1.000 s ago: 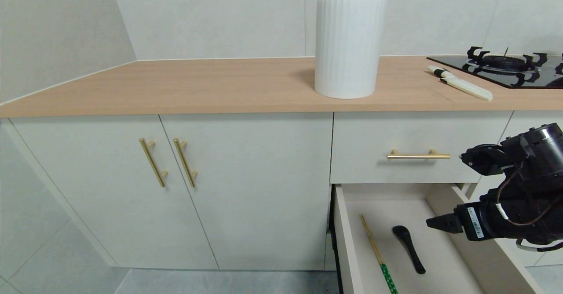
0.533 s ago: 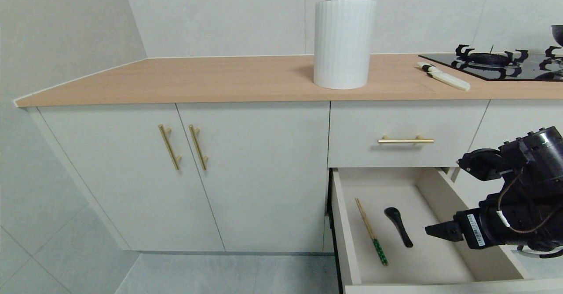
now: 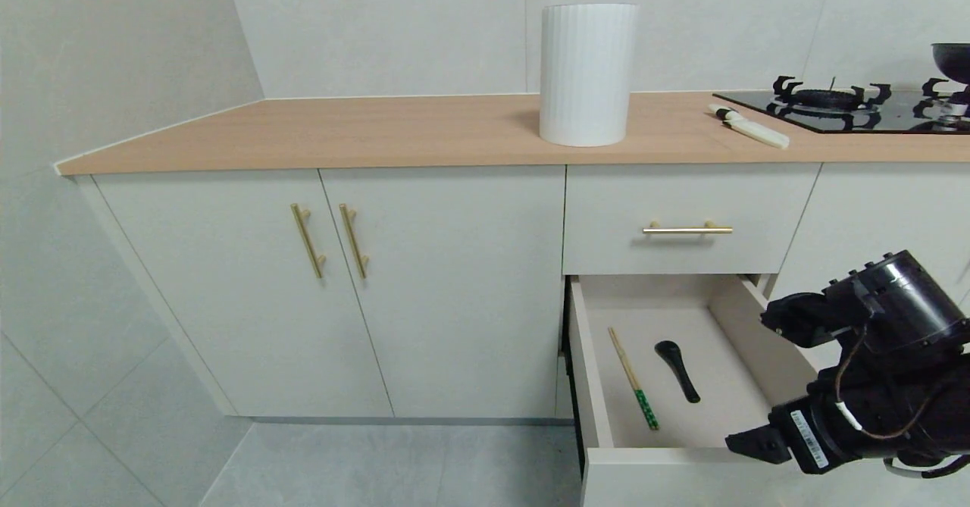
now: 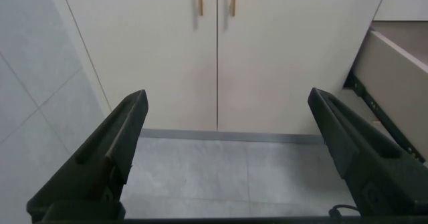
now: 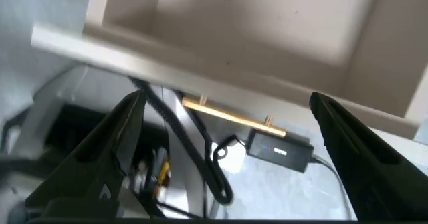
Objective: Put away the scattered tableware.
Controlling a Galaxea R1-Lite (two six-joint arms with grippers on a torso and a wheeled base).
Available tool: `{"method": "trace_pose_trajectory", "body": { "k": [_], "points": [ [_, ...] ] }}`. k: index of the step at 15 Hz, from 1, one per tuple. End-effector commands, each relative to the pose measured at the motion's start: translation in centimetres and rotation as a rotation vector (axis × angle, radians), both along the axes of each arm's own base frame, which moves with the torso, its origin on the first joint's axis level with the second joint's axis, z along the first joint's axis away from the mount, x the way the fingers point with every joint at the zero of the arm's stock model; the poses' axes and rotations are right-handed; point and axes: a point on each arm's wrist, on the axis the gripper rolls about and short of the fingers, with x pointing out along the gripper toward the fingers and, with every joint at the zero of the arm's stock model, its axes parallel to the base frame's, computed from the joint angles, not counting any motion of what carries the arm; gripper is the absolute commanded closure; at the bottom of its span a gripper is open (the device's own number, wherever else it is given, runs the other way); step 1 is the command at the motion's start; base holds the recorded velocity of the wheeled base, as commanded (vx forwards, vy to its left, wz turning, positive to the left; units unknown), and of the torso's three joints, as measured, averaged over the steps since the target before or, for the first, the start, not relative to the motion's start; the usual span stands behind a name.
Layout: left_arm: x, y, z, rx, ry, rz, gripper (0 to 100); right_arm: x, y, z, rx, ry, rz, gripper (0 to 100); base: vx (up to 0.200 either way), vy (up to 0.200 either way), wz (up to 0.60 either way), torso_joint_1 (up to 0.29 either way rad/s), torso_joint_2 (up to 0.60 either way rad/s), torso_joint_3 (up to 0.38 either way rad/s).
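Both chopsticks [image 3: 633, 377], spoon [image 3: 677, 370] lie lengthwise front-to-back in open drawer [image 3: 591, 386], bowl rearward; left tool [image 4: 226, 97], right tool [image 5: 226, 100] wide.

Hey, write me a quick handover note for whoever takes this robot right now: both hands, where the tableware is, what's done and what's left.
Left hand: open, empty, facing the lower cabinet doors.
Right hand: open, empty, at the front right corner of the open drawer.
Chopsticks and black spoon lie in the drawer, side by side, not touching.
Knife lies on the countertop beside the stove.
Done: chopsticks and spoon stowed.
Left: probably the knife, then close the drawer.
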Motion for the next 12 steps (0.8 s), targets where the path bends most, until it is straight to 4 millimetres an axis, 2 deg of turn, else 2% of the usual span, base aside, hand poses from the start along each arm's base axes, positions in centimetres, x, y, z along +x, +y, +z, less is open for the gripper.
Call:
{"method": "trace_pose_trajectory", "body": {
  "k": [1, 6, 12],
  "points": [
    [0.0, 0.0, 0.0, -0.002, 0.000, 0.000, 0, -0.2, 0.6, -1.2, -0.039, 0.065, 0.039, 0, 0.000, 0.000, 0.00, 0.000, 0.00, 0.000],
    [0.0, 0.0, 0.0, 0.000, 0.000, 0.000, 0, -1.1, 1.3, -3.0, -0.138, 0.207, 0.107, 0, 0.000, 0.000, 0.00, 0.000, 0.00, 0.000],
    [0.0, 0.0, 0.0, -0.002, 0.000, 0.000, 0, 0.1, 2.0, -5.1, -0.176, 0.286, 0.098, 0, 0.000, 0.000, 0.00, 0.000, 0.00, 0.000]
  ]
}}
